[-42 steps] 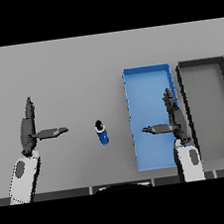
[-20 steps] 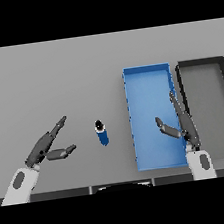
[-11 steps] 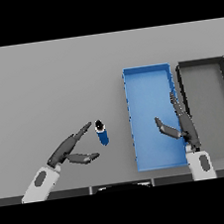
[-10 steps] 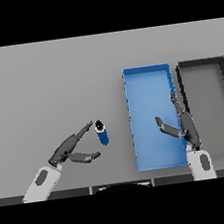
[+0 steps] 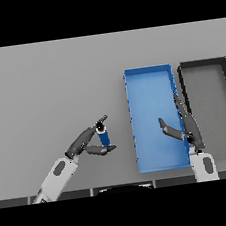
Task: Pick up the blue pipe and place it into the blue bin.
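Left hand [image 5: 86, 142] brackets the blue pipe [image 5: 103, 136], fingers and thumb spread either side, not yet clamped. Pipe stands upright on the desk [image 5: 47, 93], left of the blue bin [image 5: 147, 72]. Likely light, rigid, tippy; grip mid-body.

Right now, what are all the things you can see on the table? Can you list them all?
Table: one, grey, under everything.
Pipe: one, blue with a dark top, standing near the table's front, left of the blue bin.
Blue bin: one, blue, right of the middle, nothing in it.
Dark bin: one, black rim with a grey floor, right beside the blue bin, at the far right.
Left hand: one, dark, fingers and thumb on either side of the pipe, closing in on it.
Right hand: one, dark, open, over the blue bin's right wall, holding nothing.
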Controlling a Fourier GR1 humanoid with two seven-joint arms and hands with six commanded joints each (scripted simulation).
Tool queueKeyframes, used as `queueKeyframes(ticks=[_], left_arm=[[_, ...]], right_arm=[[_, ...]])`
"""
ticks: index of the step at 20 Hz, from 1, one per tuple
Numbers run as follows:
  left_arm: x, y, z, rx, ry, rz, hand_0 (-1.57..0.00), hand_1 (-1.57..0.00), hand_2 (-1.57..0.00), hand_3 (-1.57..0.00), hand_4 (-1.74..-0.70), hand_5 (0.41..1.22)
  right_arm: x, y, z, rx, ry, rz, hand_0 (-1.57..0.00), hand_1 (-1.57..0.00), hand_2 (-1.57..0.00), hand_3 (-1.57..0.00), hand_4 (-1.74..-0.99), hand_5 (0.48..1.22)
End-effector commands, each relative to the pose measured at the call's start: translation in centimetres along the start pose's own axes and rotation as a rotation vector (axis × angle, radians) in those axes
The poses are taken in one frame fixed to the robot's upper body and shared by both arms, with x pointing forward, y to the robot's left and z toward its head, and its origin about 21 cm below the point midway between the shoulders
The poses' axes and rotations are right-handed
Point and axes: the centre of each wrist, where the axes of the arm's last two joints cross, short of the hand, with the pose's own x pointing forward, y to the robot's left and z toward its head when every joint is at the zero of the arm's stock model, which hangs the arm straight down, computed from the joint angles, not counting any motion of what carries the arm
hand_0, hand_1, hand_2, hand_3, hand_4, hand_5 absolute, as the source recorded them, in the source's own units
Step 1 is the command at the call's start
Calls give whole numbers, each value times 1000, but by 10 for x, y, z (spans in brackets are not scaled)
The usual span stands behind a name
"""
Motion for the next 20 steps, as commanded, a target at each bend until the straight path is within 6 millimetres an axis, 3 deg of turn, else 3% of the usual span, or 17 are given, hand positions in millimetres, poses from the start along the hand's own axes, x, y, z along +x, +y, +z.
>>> queueKeyframes(ticks=[1, 5, 7, 8, 9, 10, 12, 14, 15, 20], left_arm=[[-4, -2, 1, -1, 4, -3, 1, 1, 1, 1, -1051, 418], [-3, -13, -12, -23, -50, 70, 1, 1, 1, 1, -1107, 463], [-5, -16, -13, -12, -86, 131, 1, -41, -151, -121, -1186, 550], [-4, -19, -17, -10, -85, 160, -10, -156, -308, -276, -1243, 613], [-3, -23, -18, -2, -97, 197, -125, -319, -485, -535, -1281, 735], [-2, -26, -18, 2, -114, 216, -359, -547, -689, -742, -1369, 832], [1, -30, -22, -4, -117, 223, -796, -915, -1006, -1030, -1497, 972], [0, -35, -21, -8, -160, 219, -1075, -1151, -1210, -1194, -1580, 1062], [1, -35, -19, -3, -159, 202, -1174, -1235, -1282, -1270, -1553, 1094], [15, -42, -25, 21, -215, 180, -1441, -1461, -1476, -1472, -1484, 1179]], right_arm=[[-1, -2, -1, -3, 10, 10, 1, 1, 1, 1, -1221, 645], [-5, -1, 8, -3, 5, 19, 1, 1, 1, 1, -1207, 650], [-7, -3, 10, 3, 1, 20, 1, 1, 1, 1, -1213, 655], [-5, -3, 9, -5, -6, 9, 1, 1, 1, 1, -1217, 655], [-4, -1, 8, -3, -9, 12, 1, 1, 1, 1, -1220, 656], [-3, -4, 7, 0, -8, 13, 1, 1, 1, 1, -1220, 656], [-1, -2, 4, 5, -10, 7, 1, 1, 1, 1, -1224, 658], [-2, -4, 2, 6, 8, 10, 1, 1, 1, 1, -1233, 660], [0, -1, 4, 9, -5, 4, 1, 1, 1, 1, -1228, 656], [-3, -3, 0, 5, 14, -4, 1, 1, 1, 1, -1217, 631]])
